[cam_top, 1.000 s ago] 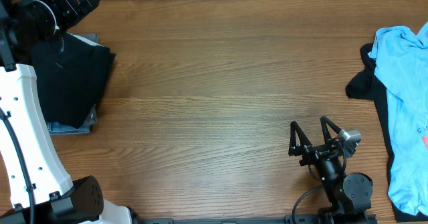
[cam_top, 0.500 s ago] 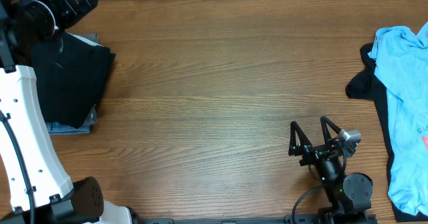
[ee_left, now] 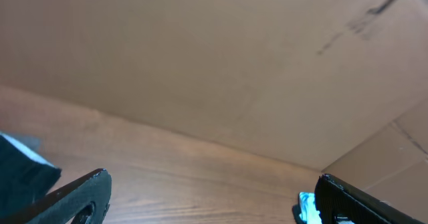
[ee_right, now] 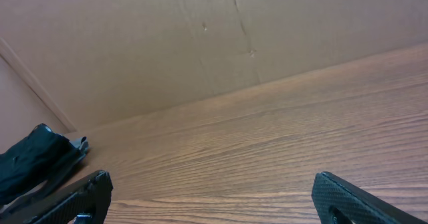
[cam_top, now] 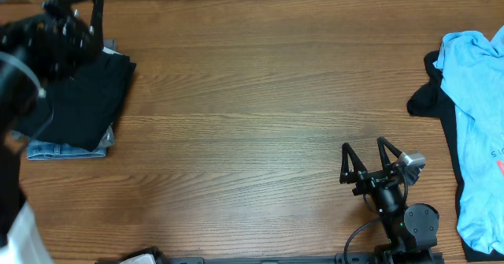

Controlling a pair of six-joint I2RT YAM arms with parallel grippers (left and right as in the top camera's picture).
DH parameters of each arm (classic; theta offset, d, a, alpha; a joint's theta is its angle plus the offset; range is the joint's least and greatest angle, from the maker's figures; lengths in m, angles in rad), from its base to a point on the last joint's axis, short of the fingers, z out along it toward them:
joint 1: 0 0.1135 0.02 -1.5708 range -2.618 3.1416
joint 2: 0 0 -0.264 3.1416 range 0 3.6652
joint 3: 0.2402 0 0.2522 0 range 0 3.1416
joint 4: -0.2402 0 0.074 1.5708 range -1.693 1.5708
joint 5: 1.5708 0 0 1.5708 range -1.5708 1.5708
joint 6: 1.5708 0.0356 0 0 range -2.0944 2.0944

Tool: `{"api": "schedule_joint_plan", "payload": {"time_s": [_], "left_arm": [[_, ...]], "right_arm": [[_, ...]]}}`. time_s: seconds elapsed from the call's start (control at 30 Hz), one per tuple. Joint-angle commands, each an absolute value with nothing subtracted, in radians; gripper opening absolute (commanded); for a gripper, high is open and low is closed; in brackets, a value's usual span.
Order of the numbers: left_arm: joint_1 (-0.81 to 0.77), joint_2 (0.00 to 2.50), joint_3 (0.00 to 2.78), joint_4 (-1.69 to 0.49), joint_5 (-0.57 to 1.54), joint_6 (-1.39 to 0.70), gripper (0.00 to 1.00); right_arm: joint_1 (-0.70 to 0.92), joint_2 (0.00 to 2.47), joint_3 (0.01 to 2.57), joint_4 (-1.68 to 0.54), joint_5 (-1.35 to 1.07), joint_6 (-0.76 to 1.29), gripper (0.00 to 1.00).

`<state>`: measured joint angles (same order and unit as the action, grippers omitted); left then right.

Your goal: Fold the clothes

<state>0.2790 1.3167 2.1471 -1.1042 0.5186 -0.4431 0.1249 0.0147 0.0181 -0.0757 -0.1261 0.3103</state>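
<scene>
Right gripper (cam_top: 364,147) nearest the base, low over bare table (cam_top: 252,98), jaws spread wide with nothing between them; the right wrist view agrees, both fingers apart over wood grain. Just to its right, an unfolded pile at the table edge: blue T-shirt (cam_top: 475,114) lying on a black piece (cam_top: 428,98) that pokes out at its left. Well apart, far left: folded stack, black garment (cam_top: 79,98) over denim (cam_top: 67,149), with a grey edge (cam_top: 108,45) at the back. Left gripper (cam_top: 75,12) blurred above the stack's far corner, jaws spread, empty. Judgement: the step in hand is still work on the stack, not fetching the T-shirt. To fetch the T-shirt well later, the right arm should pinch the top layer only, at a hem or shoulder, so the black piece is not dragged along. Then pull it to the open middle and flatten it before any fold. Left arm is already high, well clear of the stack. Writing: small dark print (cam_top: 496,154) and a red mark at the shirt's right edge, too small to read; dark scribble (ee_left: 374,10) on the cardboard wall, illegible
</scene>
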Motion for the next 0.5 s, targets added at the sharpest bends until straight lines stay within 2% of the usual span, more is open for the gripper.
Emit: {"api": "schedule_joint_plan", "payload": {"time_s": [0.0, 0.47], "left_arm": [[0.280, 1.229, 2.149, -1.107, 0.512, -0.442, 1.00], [0.280, 0.947, 2.148, -1.359, 0.506, -0.423, 1.00]], "right_arm": [[0.128, 0.003, 0.008, -0.072, -0.120, 0.311, 1.00], [0.128, 0.003, 0.008, -0.072, -0.120, 0.311, 1.00]]}}
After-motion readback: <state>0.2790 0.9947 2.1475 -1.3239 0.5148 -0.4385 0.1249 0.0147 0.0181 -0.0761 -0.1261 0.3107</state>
